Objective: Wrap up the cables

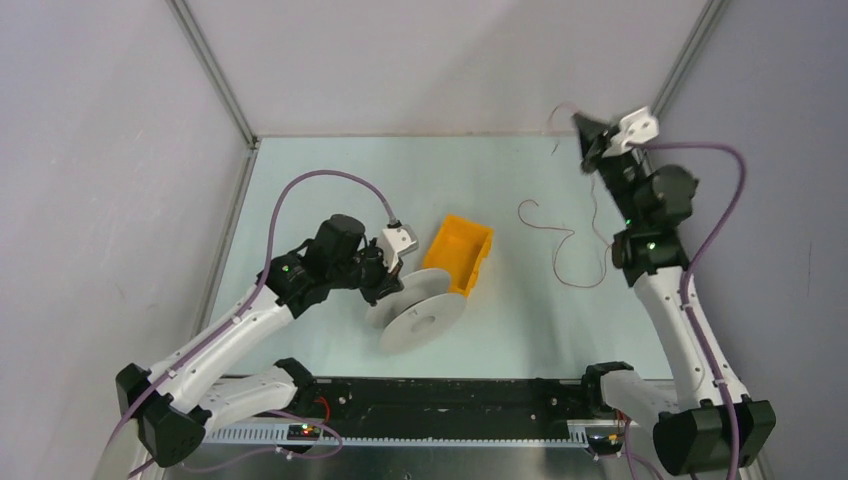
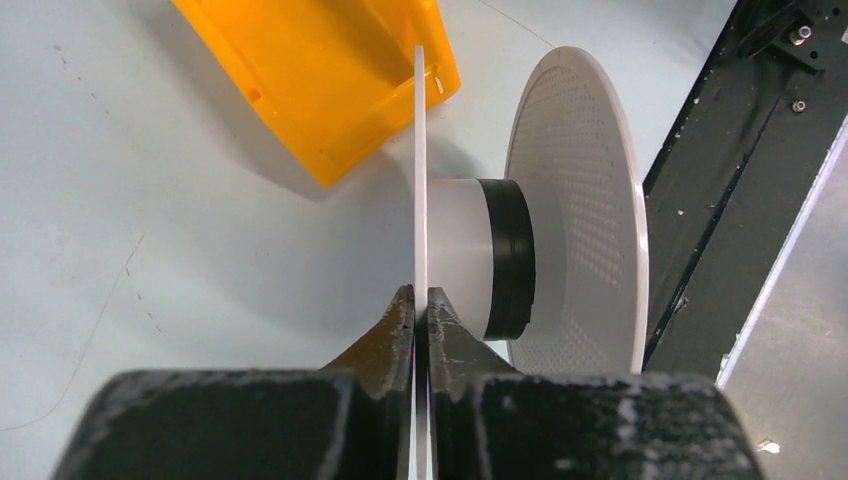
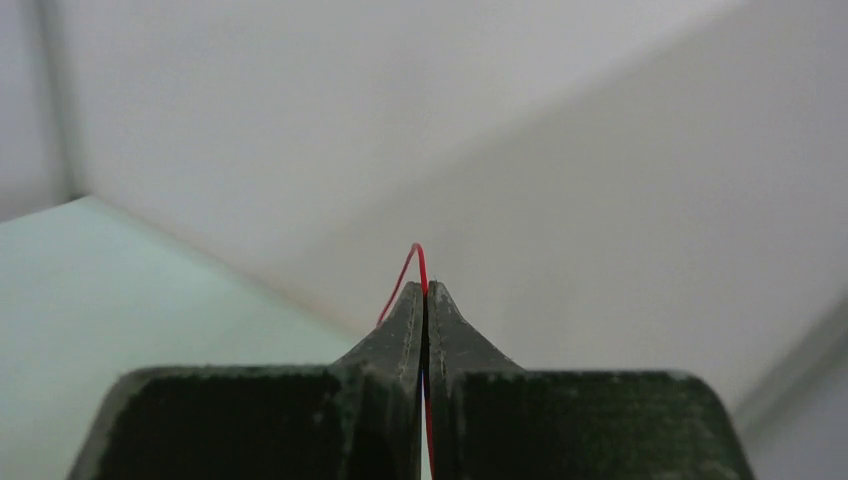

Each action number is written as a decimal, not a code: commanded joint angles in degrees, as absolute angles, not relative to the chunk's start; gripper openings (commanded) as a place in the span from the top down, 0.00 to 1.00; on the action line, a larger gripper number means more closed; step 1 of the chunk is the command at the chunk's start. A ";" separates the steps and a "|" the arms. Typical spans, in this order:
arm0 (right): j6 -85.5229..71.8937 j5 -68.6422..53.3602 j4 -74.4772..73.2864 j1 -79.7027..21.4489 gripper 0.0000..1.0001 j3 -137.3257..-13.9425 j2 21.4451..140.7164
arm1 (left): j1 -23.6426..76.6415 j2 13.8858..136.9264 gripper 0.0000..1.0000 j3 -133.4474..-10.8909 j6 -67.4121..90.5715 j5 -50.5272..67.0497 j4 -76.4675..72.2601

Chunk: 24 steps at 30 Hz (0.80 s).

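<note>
The white perforated spool (image 1: 420,312) lies tilted at the table's middle front, with a white and black hub (image 2: 480,258). My left gripper (image 1: 383,275) (image 2: 421,300) is shut on the edge of one spool flange (image 2: 420,160). The thin dark red cable (image 1: 565,250) lies in loose curls on the table at the right and rises to my right gripper (image 1: 590,140), raised at the back right. In the right wrist view my right gripper (image 3: 425,290) is shut on the red cable (image 3: 415,258), which loops out past the tips.
An orange bin (image 1: 462,252) (image 2: 320,70) lies tipped just behind the spool. A black rail (image 1: 450,395) (image 2: 740,190) runs along the near table edge. Grey walls with metal frame posts close in the back and sides.
</note>
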State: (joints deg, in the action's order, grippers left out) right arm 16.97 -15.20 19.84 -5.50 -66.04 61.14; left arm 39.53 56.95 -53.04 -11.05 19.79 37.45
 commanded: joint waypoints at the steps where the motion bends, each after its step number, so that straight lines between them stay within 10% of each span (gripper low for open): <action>1: 2.57 -27.13 29.66 -10.95 1.00 -51.36 56.64 | 39.97 56.49 0.86 -55.66 -10.75 22.29 32.97; 24: -14.18 -32.49 60.14 -37.53 1.00 -37.82 64.93 | 36.37 46.85 0.49 -57.45 6.07 18.45 21.84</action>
State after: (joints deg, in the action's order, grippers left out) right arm -11.86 -33.61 52.51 -35.92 -38.02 64.29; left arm 37.04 51.53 -57.67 -0.23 15.97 30.44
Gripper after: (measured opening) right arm 0.010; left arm 0.503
